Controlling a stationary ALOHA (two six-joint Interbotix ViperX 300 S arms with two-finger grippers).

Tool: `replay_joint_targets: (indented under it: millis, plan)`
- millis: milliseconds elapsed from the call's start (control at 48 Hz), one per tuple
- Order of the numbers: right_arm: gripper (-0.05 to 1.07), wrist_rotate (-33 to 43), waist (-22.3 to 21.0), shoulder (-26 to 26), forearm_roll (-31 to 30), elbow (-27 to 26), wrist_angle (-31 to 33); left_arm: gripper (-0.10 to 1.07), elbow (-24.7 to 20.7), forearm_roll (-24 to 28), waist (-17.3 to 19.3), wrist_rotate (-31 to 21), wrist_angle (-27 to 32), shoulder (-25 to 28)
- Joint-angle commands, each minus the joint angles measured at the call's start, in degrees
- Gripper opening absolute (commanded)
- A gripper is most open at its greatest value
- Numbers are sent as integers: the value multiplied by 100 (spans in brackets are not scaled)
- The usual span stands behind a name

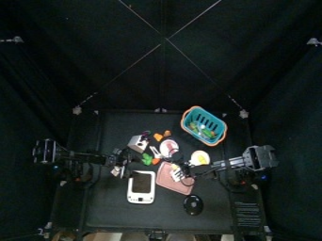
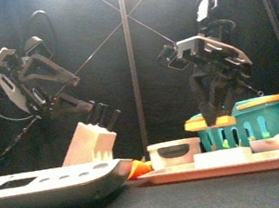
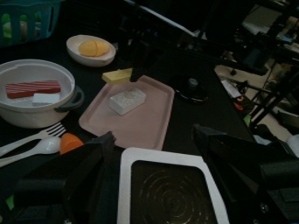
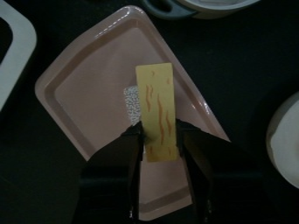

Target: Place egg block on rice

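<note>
One yellow strip, the egg block (image 4: pixel 156 109), is clenched at its near end between the right gripper's (image 4: pixel 162 138) two fingers (image 4: pixel 111 162). They stand partly apart, pressed on the strip's long sides. The block hangs over the middle of the pink tray (image 4: pixel 93 79). Its far end overlaps the white rice (image 4: pixel 131 103), which lies on the tray and peeks out along one side of the strip. Whether the block touches the rice or hangs just above it cannot be told, since the strip hides most of the rice and the fingers hide its held end.

In the front view the rice shows on the tray but the block is hard to pick out, and from above they are too small to make out.

Beside the tray lies a white device (image 3: pixel 170 188) with a dark screen, cut off at the frame's edge. The left gripper (image 3: pixel 163 162) hangs over it with fingers spread wide and nothing between them.

Beyond the tray sit a white bowl (image 3: pixel 35 92), a round yellow-centred piece (image 3: pixel 90 46) and a green basket (image 3: pixel 30 17), partly cut off. A white fork (image 3: pixel 30 144) lies near the tray's corner.
</note>
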Motion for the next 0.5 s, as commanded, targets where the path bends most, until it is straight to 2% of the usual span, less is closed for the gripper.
replay_joint_targets:
  millis: [0,479]
  plan:
    - [59,-26,18,-44,-114,-18,-123,104,-70,0,9,9,-18,-35]
    - [59,-18,141,53,-105,255,-580,104,-53,-18,18,9,-18,-18]
